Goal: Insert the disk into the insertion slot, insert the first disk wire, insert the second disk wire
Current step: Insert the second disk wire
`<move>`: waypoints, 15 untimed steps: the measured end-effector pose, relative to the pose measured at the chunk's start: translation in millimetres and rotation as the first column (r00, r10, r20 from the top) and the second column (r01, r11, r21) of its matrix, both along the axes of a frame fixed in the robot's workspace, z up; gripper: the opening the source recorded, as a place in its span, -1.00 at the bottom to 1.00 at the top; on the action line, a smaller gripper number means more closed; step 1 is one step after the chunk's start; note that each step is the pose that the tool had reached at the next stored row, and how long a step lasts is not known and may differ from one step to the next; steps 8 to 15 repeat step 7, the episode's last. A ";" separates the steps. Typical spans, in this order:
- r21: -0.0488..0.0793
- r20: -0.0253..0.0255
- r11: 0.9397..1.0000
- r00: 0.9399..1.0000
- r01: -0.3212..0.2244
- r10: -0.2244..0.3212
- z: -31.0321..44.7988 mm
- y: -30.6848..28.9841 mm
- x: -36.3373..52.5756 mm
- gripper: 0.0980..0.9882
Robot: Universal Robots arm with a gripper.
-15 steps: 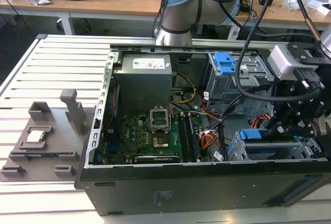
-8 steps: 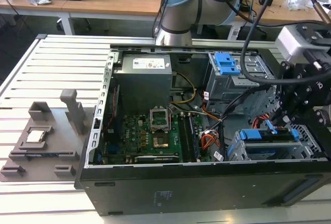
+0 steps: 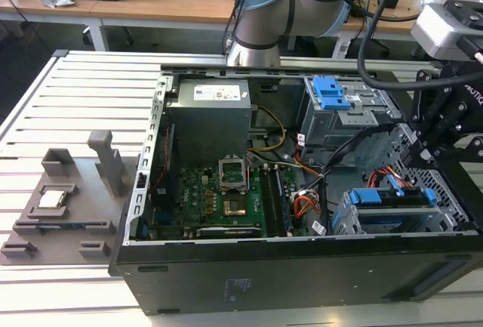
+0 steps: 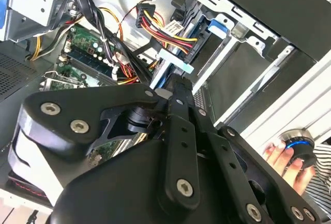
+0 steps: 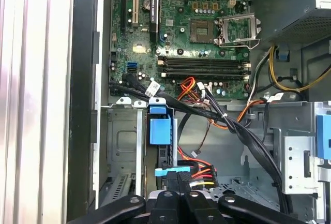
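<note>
Inside the open computer case [image 3: 302, 266], at its corner nearest the exterior view's right, the hand [image 5: 178, 182] hangs right over the disk [image 3: 392, 198], which already sits in the insertion slot [image 3: 355, 221], a low cage of grey perforated sheet metal. Its black fingers [image 4: 178, 110] stand narrow, closed with nothing between them, near the pale blue plug of the first disk wire [image 5: 172, 171]. That flat plug lies crosswise at the disk's rear edge. Just beside it, the second disk wire [image 5: 199, 172] fans out in soft red, orange and yellow strands.
</note>
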State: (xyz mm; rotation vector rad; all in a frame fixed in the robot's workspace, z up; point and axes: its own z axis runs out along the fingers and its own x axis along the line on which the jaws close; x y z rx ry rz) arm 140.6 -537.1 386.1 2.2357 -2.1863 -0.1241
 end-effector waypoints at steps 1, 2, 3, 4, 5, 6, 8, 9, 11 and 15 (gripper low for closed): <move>0.000 0.000 1.000 1.000 0.000 0.000 0.0 0.0 0.0 -0.98; 0.000 0.000 1.000 1.000 0.000 0.000 0.0 0.0 0.0 -0.98; 0.000 0.000 1.000 1.000 0.000 0.000 0.1 0.0 0.0 -0.98; 0.000 0.000 1.000 1.000 0.000 0.000 0.1 0.0 0.0 -0.98; 0.000 0.000 1.000 1.000 0.000 0.000 0.2 0.0 0.0 -0.98; 0.000 0.000 1.000 1.000 0.000 0.000 0.2 0.0 0.0 -0.98; 0.000 0.000 1.000 1.000 0.000 0.000 0.2 0.0 0.0 -0.98; 0.000 0.000 1.000 1.000 0.000 0.000 0.2 0.0 0.0 -0.98; 0.000 0.000 1.000 1.000 0.000 0.000 0.2 0.0 0.0 -0.98; 0.000 0.000 1.000 1.000 0.000 0.000 0.2 0.0 0.0 -0.98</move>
